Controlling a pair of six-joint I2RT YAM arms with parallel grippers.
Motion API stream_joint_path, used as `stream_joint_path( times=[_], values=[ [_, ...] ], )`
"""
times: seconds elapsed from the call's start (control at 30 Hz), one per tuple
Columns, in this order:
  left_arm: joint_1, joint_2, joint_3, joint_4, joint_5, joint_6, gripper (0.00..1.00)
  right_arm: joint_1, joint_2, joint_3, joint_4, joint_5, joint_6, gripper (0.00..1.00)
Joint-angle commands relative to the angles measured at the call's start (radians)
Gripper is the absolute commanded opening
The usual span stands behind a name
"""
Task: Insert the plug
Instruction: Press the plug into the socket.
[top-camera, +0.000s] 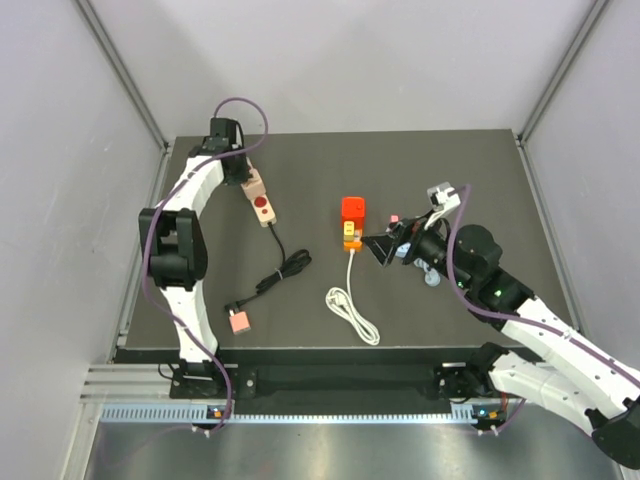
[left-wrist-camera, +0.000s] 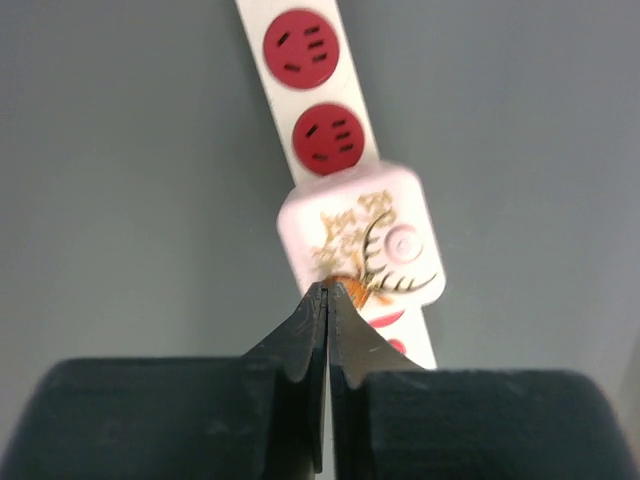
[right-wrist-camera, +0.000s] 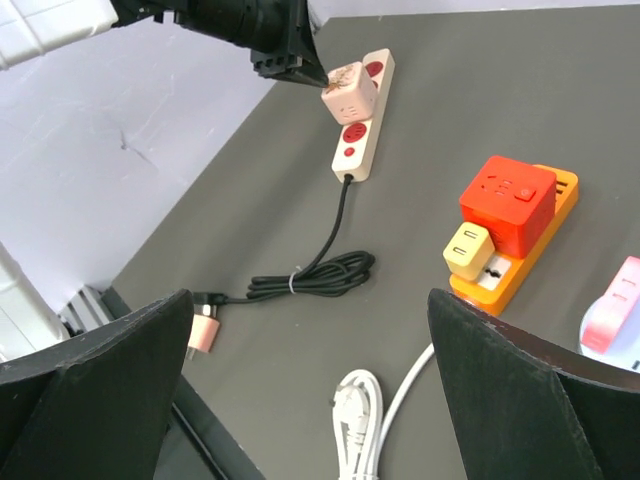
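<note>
The bright red, cube-shaped plastic plug (right-wrist-camera: 507, 205) sits on the orange plastic power strip (right-wrist-camera: 520, 262), right of centre in the right wrist view. It looks light, rigid and smooth, so its opposite flat sides seem the best hold. The right gripper (right-wrist-camera: 308, 296) is spread wide and empty. The left gripper (left-wrist-camera: 328, 290), fingers pressed together, is against a pale pink cube adapter (left-wrist-camera: 365, 235).

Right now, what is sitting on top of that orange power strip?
A red cube plug and a pale yellow adapter sit on the orange power strip. They cover the sockets beneath, so whether their pins are fully in cannot be seen.
</note>
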Motion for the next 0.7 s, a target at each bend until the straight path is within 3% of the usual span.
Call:
stream_joint_path(
  times=[0.0,0.07,0.13,0.17,0.23,0.37,0.4,0.47,0.53,0.67],
  values=[
    [0.013,-0.123,0.045,-0.055,0.005,0.027,0.08,-0.011,-0.012,0.056,-0.021,0.003,0.038,1.00],
    [0.012,-0.166,0.077,-0.133,0.090,0.051,0.24,-0.011,-0.015,0.048,-0.030,0.003,0.056,1.00],
    [0.006,-0.209,0.064,-0.187,0.074,0.056,0.29,-0.011,-0.012,0.038,-0.034,0.009,0.072,1.00],
    [-0.002,-0.262,0.019,-0.225,-0.023,0.047,0.30,-0.011,0.002,0.039,-0.044,0.018,0.078,1.00],
    [-0.004,-0.371,-0.043,-0.262,-0.075,-0.045,0.30,-0.010,0.025,0.057,-0.128,0.057,0.063,1.00],
    [-0.010,-0.624,-0.423,-0.065,-0.089,-0.163,0.59,-0.010,0.100,0.122,-0.260,0.102,0.047,1.00],
    [-0.005,-0.670,-0.479,0.025,-0.119,-0.194,0.81,-0.011,0.109,0.125,-0.289,0.093,0.049,1.00],
    [0.051,-0.762,-0.565,0.068,-0.101,-0.180,0.86,-0.010,0.118,0.122,-0.304,0.067,0.061,1.00],
    [0.100,-0.769,-0.556,0.022,-0.029,-0.174,0.98,-0.010,0.117,0.102,-0.306,0.043,0.090,1.00],
    [0.127,-0.706,-0.493,-0.101,0.009,-0.253,0.98,-0.010,0.123,0.062,-0.317,0.032,0.113,1.00]
  ],
)
